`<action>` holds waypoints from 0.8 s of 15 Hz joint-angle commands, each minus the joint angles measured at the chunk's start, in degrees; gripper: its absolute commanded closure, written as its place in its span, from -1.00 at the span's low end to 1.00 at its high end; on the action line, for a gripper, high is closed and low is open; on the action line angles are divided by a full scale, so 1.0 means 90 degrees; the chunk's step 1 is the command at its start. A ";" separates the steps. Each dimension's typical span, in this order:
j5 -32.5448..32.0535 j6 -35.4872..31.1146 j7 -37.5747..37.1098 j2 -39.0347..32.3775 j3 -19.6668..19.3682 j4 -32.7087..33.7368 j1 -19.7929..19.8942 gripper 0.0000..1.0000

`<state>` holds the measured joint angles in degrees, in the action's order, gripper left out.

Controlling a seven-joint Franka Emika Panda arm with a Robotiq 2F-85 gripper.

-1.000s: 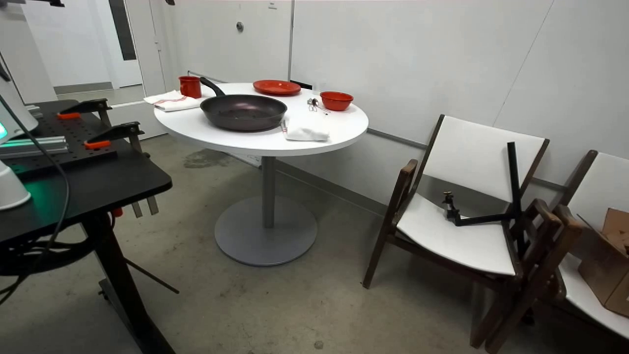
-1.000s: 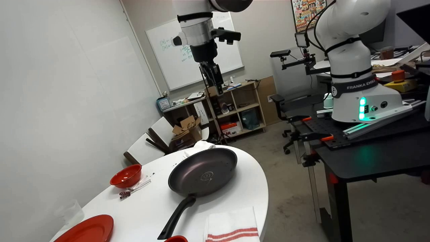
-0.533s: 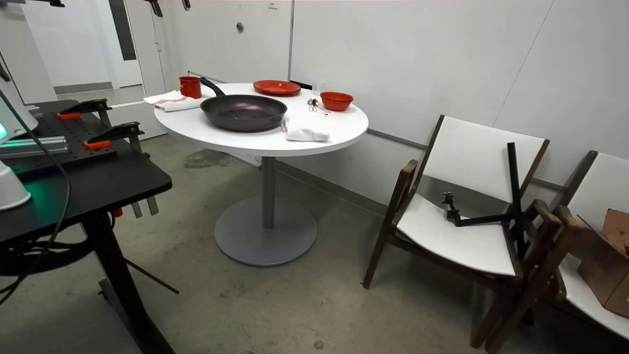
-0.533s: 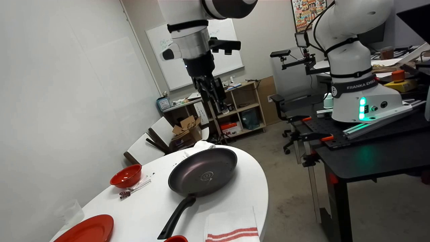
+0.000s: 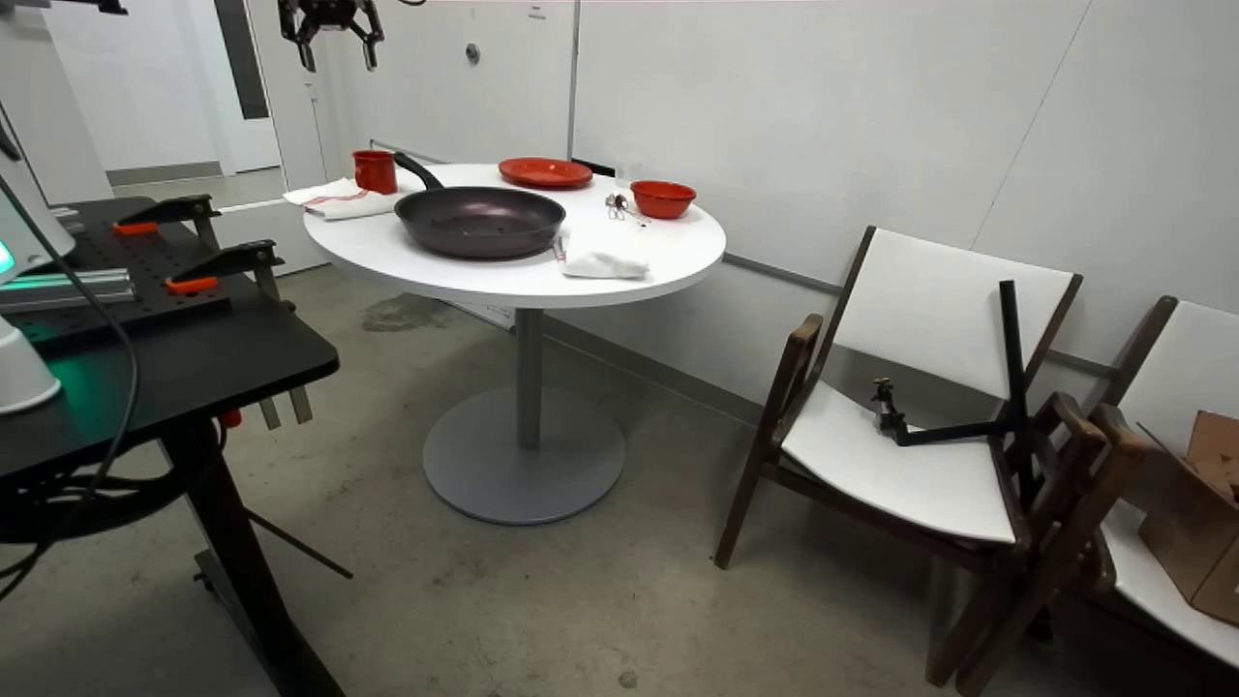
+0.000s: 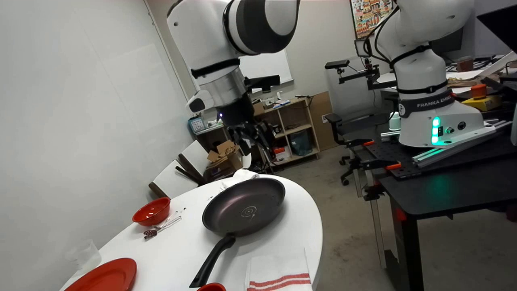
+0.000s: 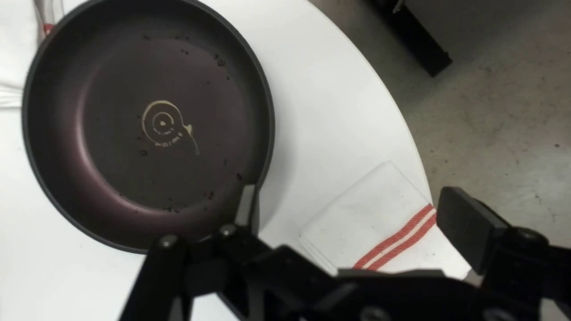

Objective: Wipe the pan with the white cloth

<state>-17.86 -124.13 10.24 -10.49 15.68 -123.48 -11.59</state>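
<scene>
My gripper (image 5: 339, 60), jaws spread, hangs higher than the black pan (image 5: 479, 223). A white cloth (image 5: 605, 261) lies beside the pan, a striped towel (image 6: 278, 266) on its opposite side

The round table (image 5: 590, 215) bears a pan (image 5: 479, 223), white cloth (image 5: 605, 262), striped towel (image 6: 278, 264), mug (image 5: 375, 172), plate (image 5: 545, 172) and bowl (image 5: 663, 200).

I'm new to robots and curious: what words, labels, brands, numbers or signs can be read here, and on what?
"FRANKA EMIKA" on the robot's base.
Centre print in the pan: too small and blurred to read.
Background label: too small to read.
Nothing else is legible.
</scene>
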 commanded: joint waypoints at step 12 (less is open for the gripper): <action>0.0085 -0.0080 0.0758 -0.0655 -0.0105 0.0441 -0.0129 -1.00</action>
<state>-16.38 -124.31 16.54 -14.50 15.57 -121.28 -11.76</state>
